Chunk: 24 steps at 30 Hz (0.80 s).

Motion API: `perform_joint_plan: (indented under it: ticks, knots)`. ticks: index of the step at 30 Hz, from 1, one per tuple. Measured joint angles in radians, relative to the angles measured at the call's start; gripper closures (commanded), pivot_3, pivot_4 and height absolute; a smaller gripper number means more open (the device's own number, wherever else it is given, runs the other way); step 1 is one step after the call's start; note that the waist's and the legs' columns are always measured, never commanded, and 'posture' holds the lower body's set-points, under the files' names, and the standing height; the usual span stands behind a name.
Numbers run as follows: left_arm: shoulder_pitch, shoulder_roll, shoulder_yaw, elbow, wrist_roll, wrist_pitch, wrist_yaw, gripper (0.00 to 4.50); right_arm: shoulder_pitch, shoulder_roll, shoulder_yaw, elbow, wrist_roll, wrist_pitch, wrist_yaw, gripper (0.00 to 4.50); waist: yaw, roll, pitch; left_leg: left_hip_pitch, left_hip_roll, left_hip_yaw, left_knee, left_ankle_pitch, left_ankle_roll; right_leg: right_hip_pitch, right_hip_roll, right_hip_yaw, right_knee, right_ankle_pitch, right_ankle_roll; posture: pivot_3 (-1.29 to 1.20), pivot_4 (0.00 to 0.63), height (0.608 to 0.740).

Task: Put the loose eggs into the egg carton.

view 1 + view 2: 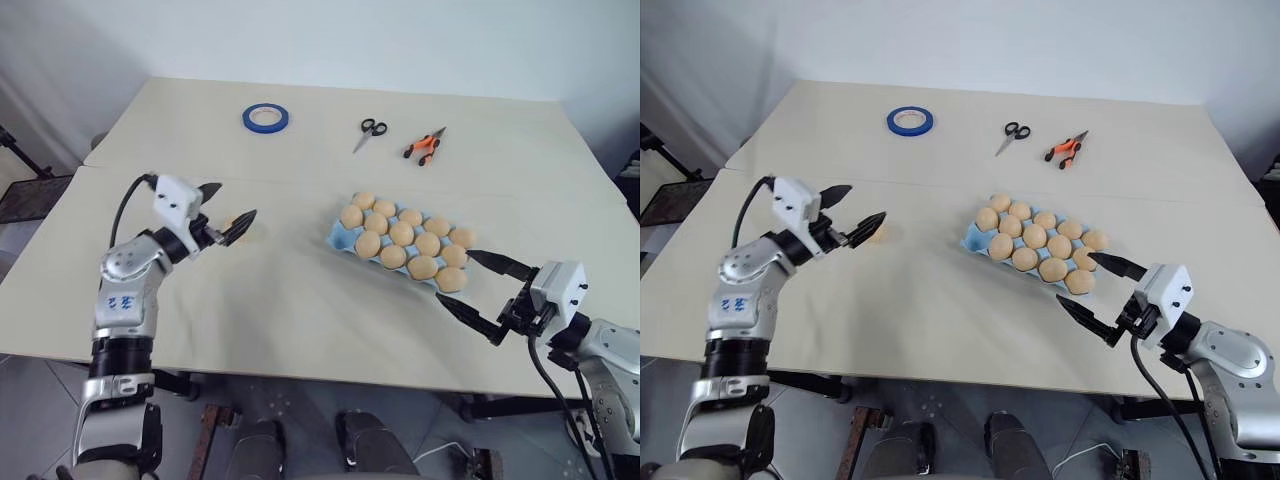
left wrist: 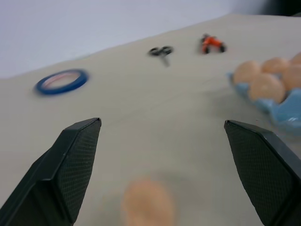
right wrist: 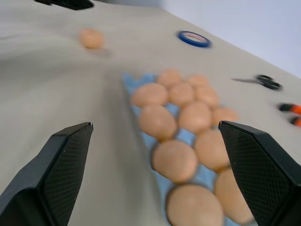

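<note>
One loose egg is left out on your surface, lying on the left side just beyond the tips of the left gripper, whose fingers are spread wide and released, with nothing between them. In the left wrist view that egg sits low between the two black fingers, though it is blurred there, and it touches neither one.

Your egg carton lies right of centre, angled so that its rows run from the far left to the near right, and all of its cups but the one at the near left corner are filled with eggs. The right gripper hangs at the carton's near right corner, fingers parted and empty, one tip close to the last egg in the row.

Along the far side you have a blue tape roll, a pair of scissors and an orange-handled tool, all well apart from the carton. The surface is pale beige, made of two slabs joined by a seam. A plain white wall stands behind it.
</note>
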State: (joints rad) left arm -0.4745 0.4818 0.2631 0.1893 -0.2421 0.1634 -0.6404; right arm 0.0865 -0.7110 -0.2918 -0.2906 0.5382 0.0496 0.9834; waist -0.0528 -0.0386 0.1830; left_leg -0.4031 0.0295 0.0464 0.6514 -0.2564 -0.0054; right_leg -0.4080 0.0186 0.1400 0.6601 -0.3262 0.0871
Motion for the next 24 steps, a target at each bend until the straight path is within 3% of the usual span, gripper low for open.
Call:
perform_joint_plan:
  ticks: [7, 15, 24]
  knots:
    - [0.149, 0.031, 0.143, -0.124, -0.069, 0.061, 0.090, 0.03, 0.022, -0.029, 0.004, -0.018, 0.045, 0.025, 0.097, 0.00, -0.008, 0.000, 0.000, 0.001, 0.000, -0.001, -0.001, 0.000, 0.000, 0.000, -0.001, -0.001, 0.000, 0.000, 0.000, 0.00, 0.150, 0.740]
    - [0.442, 0.030, 0.233, -0.303, -0.184, 0.122, 0.076, 0.03, -0.002, -0.029, 0.014, -0.016, 0.045, 0.057, 0.105, 0.00, -0.008, -0.001, 0.000, 0.001, 0.000, -0.001, -0.002, 0.000, 0.000, 0.000, -0.003, -0.003, -0.002, -0.001, -0.002, 0.00, 0.150, 0.740]
    - [0.545, 0.038, 0.266, -0.351, -0.234, 0.121, 0.037, 0.03, -0.059, -0.027, 0.036, 0.028, 0.025, 0.059, 0.113, 0.00, -0.007, -0.001, 0.000, 0.000, 0.000, -0.001, -0.004, 0.000, 0.001, 0.002, -0.009, -0.010, -0.004, -0.002, -0.004, 0.00, 0.150, 0.740]
